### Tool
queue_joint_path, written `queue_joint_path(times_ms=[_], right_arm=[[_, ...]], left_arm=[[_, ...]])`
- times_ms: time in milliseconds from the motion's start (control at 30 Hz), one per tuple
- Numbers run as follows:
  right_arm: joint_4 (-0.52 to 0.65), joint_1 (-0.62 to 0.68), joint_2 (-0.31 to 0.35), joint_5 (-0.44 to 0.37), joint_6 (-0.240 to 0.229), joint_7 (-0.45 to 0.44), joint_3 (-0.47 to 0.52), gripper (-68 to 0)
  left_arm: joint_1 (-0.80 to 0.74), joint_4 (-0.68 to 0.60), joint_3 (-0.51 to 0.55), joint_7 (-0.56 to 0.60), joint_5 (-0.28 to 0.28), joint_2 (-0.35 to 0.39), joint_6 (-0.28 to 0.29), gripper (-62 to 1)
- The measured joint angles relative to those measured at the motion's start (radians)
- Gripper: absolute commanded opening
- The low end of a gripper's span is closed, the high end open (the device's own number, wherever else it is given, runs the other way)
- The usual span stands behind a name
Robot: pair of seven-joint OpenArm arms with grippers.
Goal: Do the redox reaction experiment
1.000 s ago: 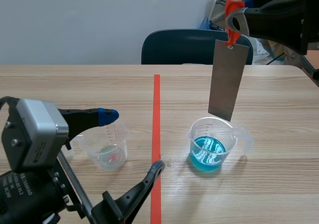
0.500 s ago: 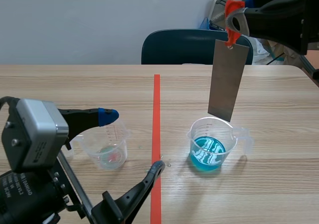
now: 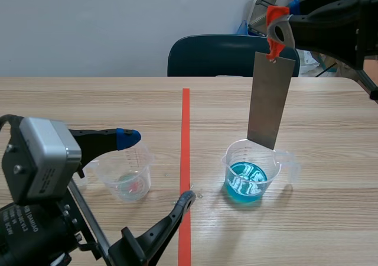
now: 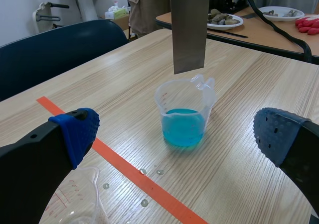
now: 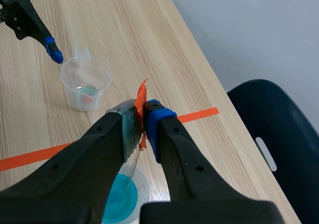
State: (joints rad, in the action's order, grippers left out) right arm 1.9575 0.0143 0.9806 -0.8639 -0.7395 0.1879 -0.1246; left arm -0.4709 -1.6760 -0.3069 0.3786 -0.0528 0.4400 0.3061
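- The right jaws are closed on the orange-red tab (image 3: 273,19) of a metal strip (image 3: 270,94), which hangs straight down beneath them.
- A measuring cup of blue liquid (image 3: 250,172) is seen on the worktop (image 3: 331,136) directly below these jaws, the strip's lower edge just above its rim.
- The left jaws are held wide open and empty, with a second measuring cup (image 3: 126,176) just beside one finger.

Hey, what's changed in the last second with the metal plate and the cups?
The right pincer, shut on the orange tab, lowered the metal plate slightly toward the cup of blue liquid; its lower edge hangs above the liquid. The left pincer stayed open, and that cup and the small clear cup did not move.
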Motion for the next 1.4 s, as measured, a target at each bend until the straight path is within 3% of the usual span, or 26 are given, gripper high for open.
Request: queue_joint_path(times_ms=[300,700,933,1400], right_arm=[[0.0,0.0,0.0,0.019,0.0,-0.01,-0.034,-66.9],[-0.023,0.0,-0.002,0.129,0.0,-0.12,-0.114,-66.9],[-0.084,0.0,-0.069,0.24,0.0,-0.142,-0.134,-66.9],[-0.227,0.0,-0.163,0.496,0.001,-0.322,-0.233,-66.9]], left_arm=[[0.0,0.0,0.0,0.0,0.0,0.0,0.0,1.4],[0.0,0.0,0.0,0.0,0.0,0.0,0.0,1.4],[0.0,0.0,0.0,0.0,0.0,0.0,0.0,1.4],[0.0,0.0,0.0,0.0,0.0,0.0,0.0,1.4]])
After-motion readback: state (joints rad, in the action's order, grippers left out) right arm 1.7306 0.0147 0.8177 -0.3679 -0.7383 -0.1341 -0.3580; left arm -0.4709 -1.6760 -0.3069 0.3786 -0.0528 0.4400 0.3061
